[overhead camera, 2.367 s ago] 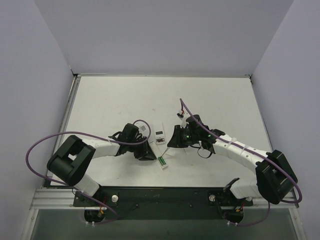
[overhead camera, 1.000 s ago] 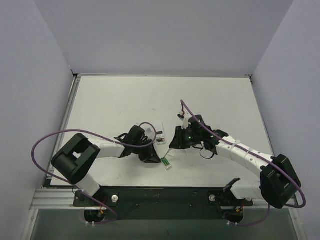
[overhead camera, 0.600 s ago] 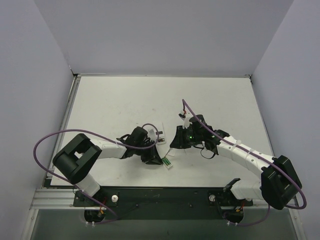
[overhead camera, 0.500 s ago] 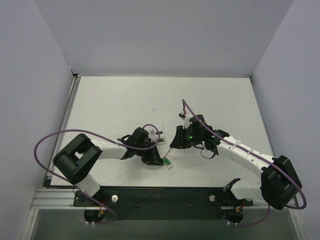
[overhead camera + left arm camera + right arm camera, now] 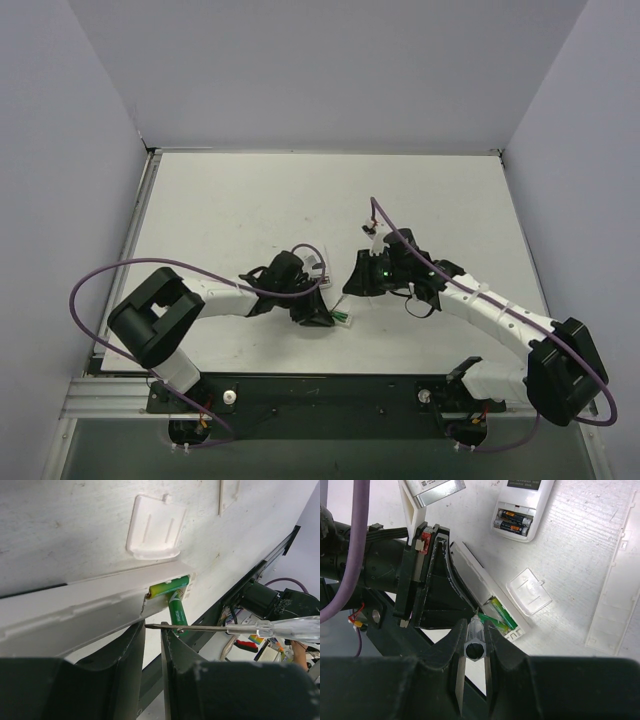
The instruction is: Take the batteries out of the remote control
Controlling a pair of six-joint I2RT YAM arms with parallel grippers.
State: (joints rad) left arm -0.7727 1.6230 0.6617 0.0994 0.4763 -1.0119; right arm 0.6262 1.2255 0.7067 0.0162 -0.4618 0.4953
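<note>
My left gripper (image 5: 312, 312) (image 5: 153, 627) is shut on the edge of a long white remote (image 5: 75, 605) and holds it tilted on the table. The remote's open end shows two green batteries. One (image 5: 169, 586) lies in the compartment. The other (image 5: 177, 614) sticks out at an angle. They also show in the right wrist view (image 5: 501, 616) and the top view (image 5: 341, 317). My right gripper (image 5: 357, 283) (image 5: 473, 630) is shut on a clear-handled screwdriver (image 5: 474, 647). Its metal tip (image 5: 165, 626) touches the raised battery.
A second, shorter remote (image 5: 522, 505) lies open behind with two dark batteries (image 5: 512, 521) in it. A loose white battery cover (image 5: 529, 591) (image 5: 152, 527) lies beside the long remote. A long flat white cover piece (image 5: 612, 580) lies to the right.
My left gripper has slid right with the long remote and turned it, so its green battery end now points right. My right gripper with the screwdriver shifted slightly right.
</note>
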